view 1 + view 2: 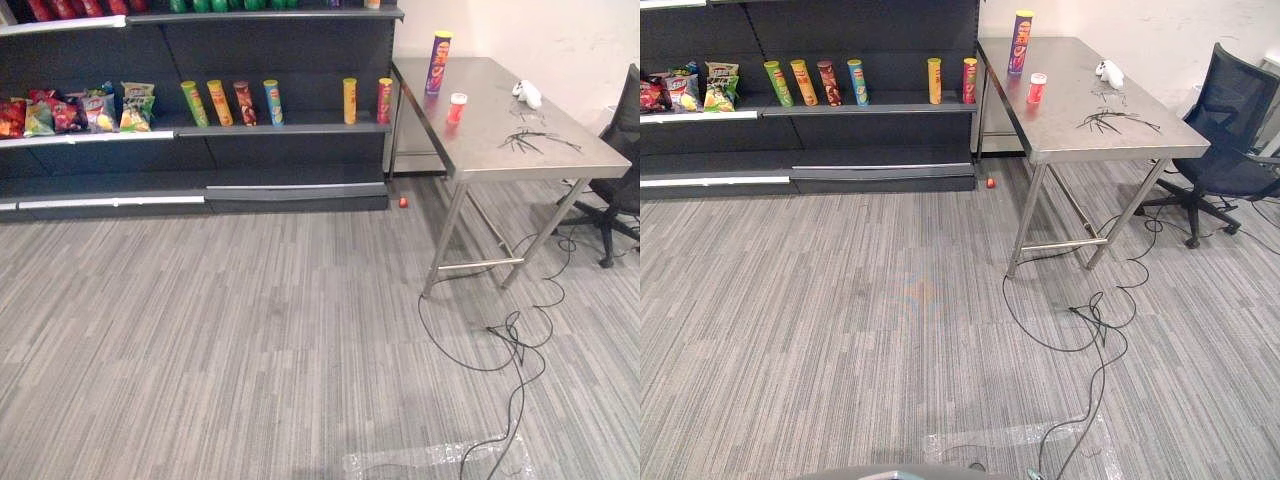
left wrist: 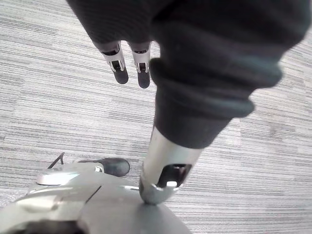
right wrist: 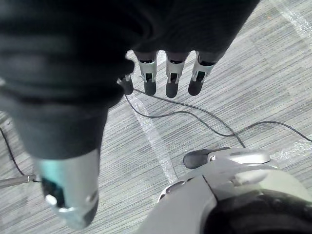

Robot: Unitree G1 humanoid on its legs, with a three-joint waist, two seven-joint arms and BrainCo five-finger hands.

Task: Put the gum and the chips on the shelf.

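My left hand [image 2: 118, 63] and right hand [image 3: 171, 73] hang slack, empty. Chips [image 1: 438, 62] and gum [image 1: 456, 107] stand on the worktop [image 1: 495, 85] far ahead of them, unshelved.

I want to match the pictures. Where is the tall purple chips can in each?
Left eye view: purple can at the steel table's far corner, upper right.
Right eye view: can top, right of centre.
Left wrist view: left hand above carpet.
Right wrist view: right hand above carpet.
Landmark: red tub near the can.
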